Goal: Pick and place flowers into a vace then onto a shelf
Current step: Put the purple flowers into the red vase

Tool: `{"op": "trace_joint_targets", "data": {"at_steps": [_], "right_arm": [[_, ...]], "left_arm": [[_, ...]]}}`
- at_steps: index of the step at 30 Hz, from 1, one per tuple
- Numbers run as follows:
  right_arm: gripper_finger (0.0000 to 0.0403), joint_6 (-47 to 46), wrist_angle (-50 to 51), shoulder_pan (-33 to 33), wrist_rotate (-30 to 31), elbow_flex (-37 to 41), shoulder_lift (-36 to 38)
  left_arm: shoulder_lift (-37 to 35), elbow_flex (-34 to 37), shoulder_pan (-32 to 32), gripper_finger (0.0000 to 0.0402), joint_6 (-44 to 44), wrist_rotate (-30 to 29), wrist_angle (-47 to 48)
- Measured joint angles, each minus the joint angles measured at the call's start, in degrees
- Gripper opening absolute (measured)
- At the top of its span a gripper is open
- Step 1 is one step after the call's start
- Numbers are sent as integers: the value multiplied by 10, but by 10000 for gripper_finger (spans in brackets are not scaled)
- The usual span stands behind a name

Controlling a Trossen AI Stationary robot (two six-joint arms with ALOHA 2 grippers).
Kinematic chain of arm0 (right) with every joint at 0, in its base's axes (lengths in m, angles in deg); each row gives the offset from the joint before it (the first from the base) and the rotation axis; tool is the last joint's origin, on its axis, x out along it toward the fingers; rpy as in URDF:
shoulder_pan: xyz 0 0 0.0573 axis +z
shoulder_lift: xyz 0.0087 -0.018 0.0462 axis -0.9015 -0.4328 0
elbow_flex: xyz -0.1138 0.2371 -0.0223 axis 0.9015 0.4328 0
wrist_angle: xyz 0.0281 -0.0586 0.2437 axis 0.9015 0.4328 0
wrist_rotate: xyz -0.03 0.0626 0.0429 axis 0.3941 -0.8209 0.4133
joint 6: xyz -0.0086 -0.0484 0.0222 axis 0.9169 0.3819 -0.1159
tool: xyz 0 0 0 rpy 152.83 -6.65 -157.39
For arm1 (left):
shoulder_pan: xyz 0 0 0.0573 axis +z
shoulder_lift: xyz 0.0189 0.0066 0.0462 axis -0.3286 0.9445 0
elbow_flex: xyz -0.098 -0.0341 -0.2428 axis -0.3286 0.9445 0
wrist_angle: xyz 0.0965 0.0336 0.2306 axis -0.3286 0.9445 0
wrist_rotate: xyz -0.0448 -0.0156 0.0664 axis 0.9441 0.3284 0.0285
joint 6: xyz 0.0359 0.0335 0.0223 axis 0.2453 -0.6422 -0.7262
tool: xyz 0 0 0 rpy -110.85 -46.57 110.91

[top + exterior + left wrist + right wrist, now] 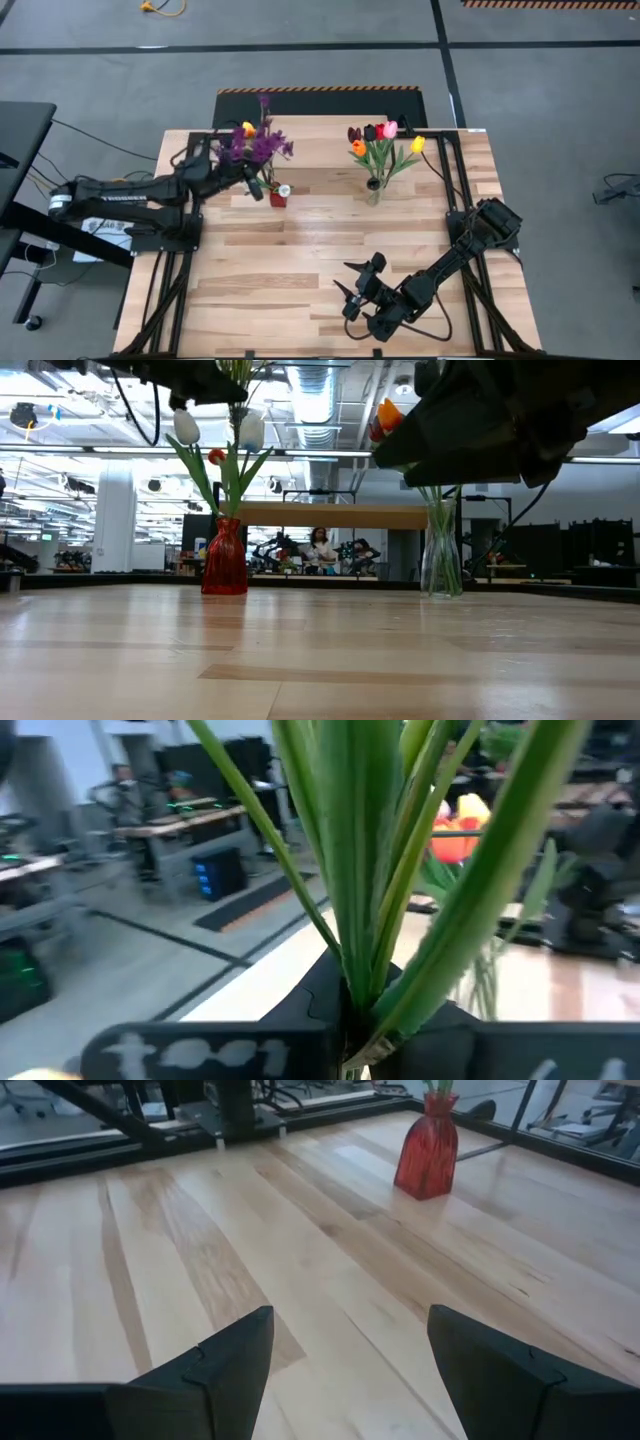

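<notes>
Your left gripper [262, 186] is clenched on a bunch of flowers [250, 147], pinching the smooth green stems just above the red vase [278, 196] at the far left of the pale wood-plank table [300, 270]. Your left wrist view shows what the overhead cannot: flat, blade-like leaves and stems [370, 870] bunched tight between the dark fingers [320, 1005]. From above you see purple sprigs and a yellow-orange tulip spreading over the arm, which reaches in level from the left edge. The low view gives you the vase's ribbed, waisted, glossy red shape, white tulips [250, 430] above it, and behind it the shelf [330, 515], a light plank on thin black legs at the far side. To the right stands a clear glass vase [373, 190] of red, orange, pink, yellow and maroon tulips. Your right gripper [350, 285] hangs released over the near middle of the table, arm folded back toward the right edge, its two dark wedge fingers [215, 1370] spread wide over bare grained wood.
</notes>
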Motion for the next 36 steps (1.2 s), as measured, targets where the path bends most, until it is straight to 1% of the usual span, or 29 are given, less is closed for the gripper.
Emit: {"op": "trace_joint_targets", "data": {"at_steps": [5, 7, 10, 13, 16, 21, 27, 32, 36], "right_arm": [[260, 3, -1, 0, 1, 0, 0], [260, 4, 1, 0, 1, 0, 0], [260, 10, 2, 0, 1, 0, 0], [260, 14, 2, 0, 1, 0, 0], [260, 18, 2, 0, 1, 0, 0], [260, 19, 5, 0, 1, 0, 0], [260, 19, 6, 0, 2, 0, 0], [260, 19, 7, 0, 2, 0, 0], [260, 19, 8, 0, 2, 0, 0]], "left_arm": [[9, 18, -77, 0, -18, -169, -41], [8, 23, -99, 0, -27, -202, -69], [9, 32, -124, 0, -35, -235, -102], [9, 36, -137, 0, -40, -243, -124], [25, 39, -138, 0, -19, -243, -120], [72, 40, -138, 0, -5, -247, -134], [118, 40, -138, 0, -21, -270, -181], [130, 40, -138, 0, -24, -295, -180], [129, 40, -138, 0, -25, -301, -179]]}}
